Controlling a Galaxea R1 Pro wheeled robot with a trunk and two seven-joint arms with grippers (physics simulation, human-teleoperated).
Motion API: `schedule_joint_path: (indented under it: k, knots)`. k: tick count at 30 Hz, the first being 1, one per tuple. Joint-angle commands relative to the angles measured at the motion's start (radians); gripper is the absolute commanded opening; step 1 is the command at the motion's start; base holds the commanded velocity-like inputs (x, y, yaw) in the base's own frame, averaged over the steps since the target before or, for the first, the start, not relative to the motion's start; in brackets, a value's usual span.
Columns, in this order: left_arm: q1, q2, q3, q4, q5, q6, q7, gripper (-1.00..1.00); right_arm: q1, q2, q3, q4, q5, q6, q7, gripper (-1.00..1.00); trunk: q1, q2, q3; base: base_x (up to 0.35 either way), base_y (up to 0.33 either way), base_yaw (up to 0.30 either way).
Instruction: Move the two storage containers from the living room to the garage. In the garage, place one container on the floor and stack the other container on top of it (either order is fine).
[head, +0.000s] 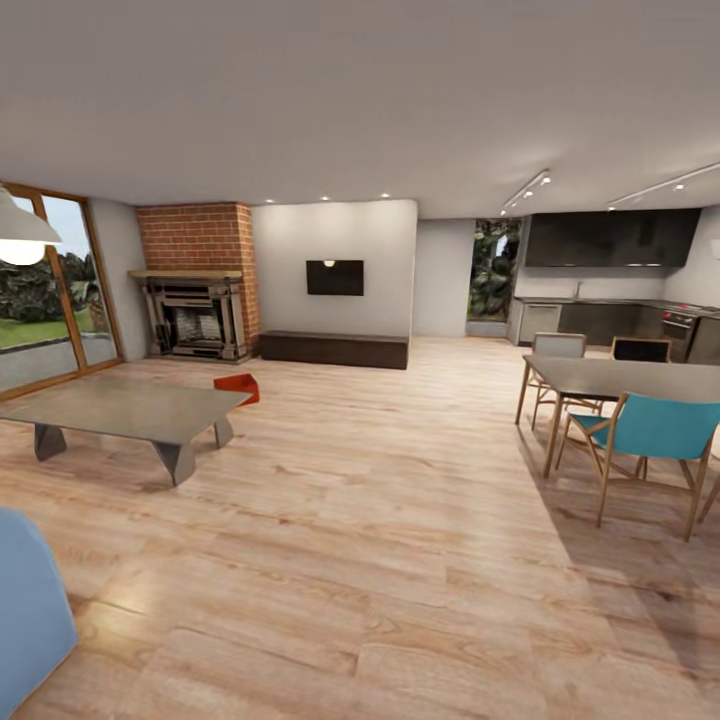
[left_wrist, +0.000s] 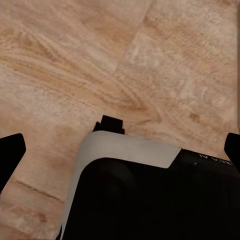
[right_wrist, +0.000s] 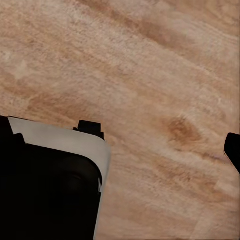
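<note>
So one orange-red rectangular plastic storage container (head: 238, 386) sat on the light wood-plank floor (head: 380, 520) behind the grey low coffee table (head: 120, 408), and both the left gripper (left_wrist: 120, 150) and right gripper (right_wrist: 120, 145) hung spread wide, holding nothing.

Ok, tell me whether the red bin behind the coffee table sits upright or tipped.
Cannot tell: the storage container is partly hidden behind the coffee table.

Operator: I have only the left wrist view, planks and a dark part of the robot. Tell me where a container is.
Observer: The head view has one container on the wood floor, just past the coffee table's far corner.
Operator: Give me a landmark beyond it.
Observer: The brick fireplace stands behind it, against the far wall.
Operator: Name what's on my right.
Observer: A dining table with a blue chair on its near side.
</note>
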Motion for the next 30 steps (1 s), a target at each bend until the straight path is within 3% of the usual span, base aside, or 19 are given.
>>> schedule_joint_path:
  k: [1,6,30]
  knots:
    - [0.000,0.000,-0.002,-0.002,0.005,0.004,0.003,1.00,-0.001,0.001,0.009,0.002,-0.004,-0.004,-0.003,1.00,0.001,-0.001,-0.001,0.326,0.000,0.000]
    - [0.000,-0.010,-0.002,-0.001,0.005,0.008,0.004,1.00,-0.001,0.006,0.012,0.002,0.000,-0.005,-0.004,1.00,0.001,-0.001,-0.001,0.327,0.000,0.000]
    - [0.000,-0.011,-0.001,-0.001,0.005,0.002,0.004,1.00,-0.001,0.006,0.009,0.002,0.001,-0.006,-0.004,1.00,0.001,-0.001,-0.001,0.327,0.000,0.000]
